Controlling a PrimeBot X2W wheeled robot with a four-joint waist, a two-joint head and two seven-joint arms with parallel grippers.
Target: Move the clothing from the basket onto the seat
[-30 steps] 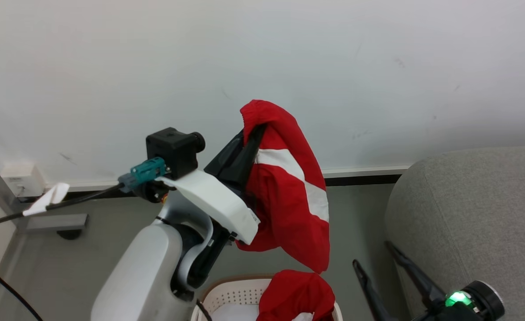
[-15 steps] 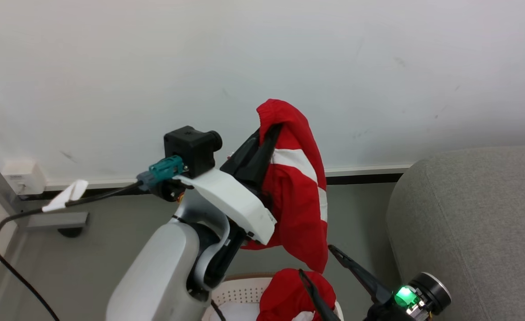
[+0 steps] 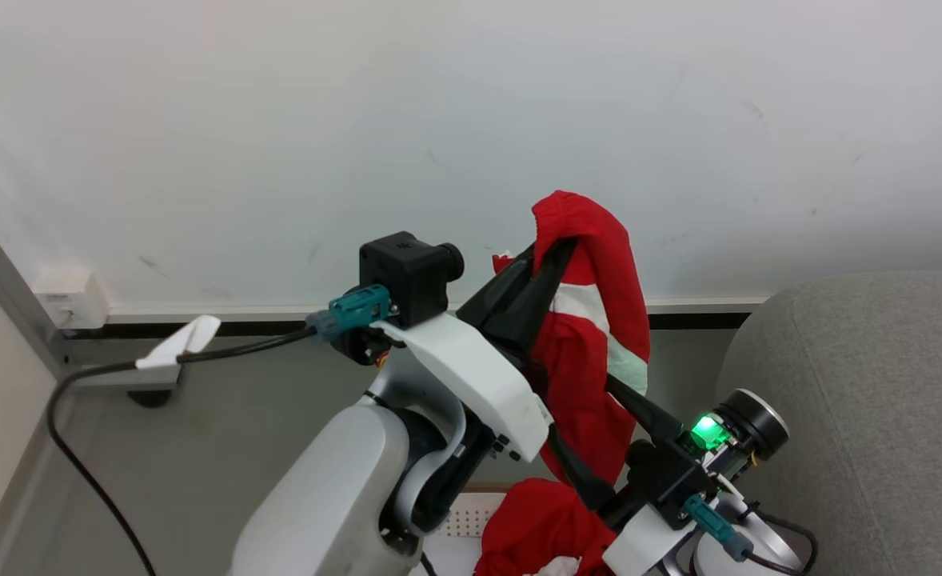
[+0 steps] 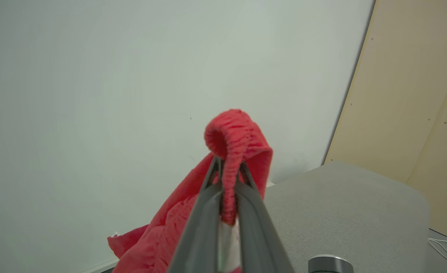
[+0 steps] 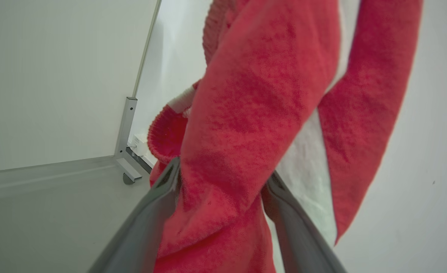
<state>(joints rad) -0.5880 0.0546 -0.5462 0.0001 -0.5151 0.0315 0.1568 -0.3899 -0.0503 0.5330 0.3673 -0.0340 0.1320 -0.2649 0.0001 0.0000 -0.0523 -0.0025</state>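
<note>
- A plain white wall point(image 3: 279, 120) fills the background and meets a smooth grey floor point(image 3: 199, 448) at a dark skirting line.
- A large light grey fabric sofa point(image 3: 879, 384) with rounded edges stands at the right, its back towards the wall.
- The robot's pale left arm point(image 3: 343, 480) rises from the lower middle and reaches up towards the wall.
- A bright red sportswear garment point(image 3: 591, 352) with a white stripe hangs in the air from the left gripper point(image 4: 229, 167), just left of the sofa's rounded end and above the basket.
- A small cream-white plastic basket point(image 3: 461, 522) with perforated walls shows at the bottom edge, partly hidden by the arm.
- A second red garment point(image 3: 539, 528), with a scrap of white showing, lies bunched in the basket.
- The right gripper point(image 5: 223, 172) comes up from the lower right, a green light point(image 3: 707, 432) glowing on its wrist. Its long dark fingers are spread wide, one on each side of the hanging cloth, not pinching it.
- The left gripper's fingers are pressed together on the ribbed red waistband, which loops over their tips.
- A black cable point(image 3: 263, 342) with a white tag point(image 3: 179, 342) trails from the left wrist to the floor.
</note>
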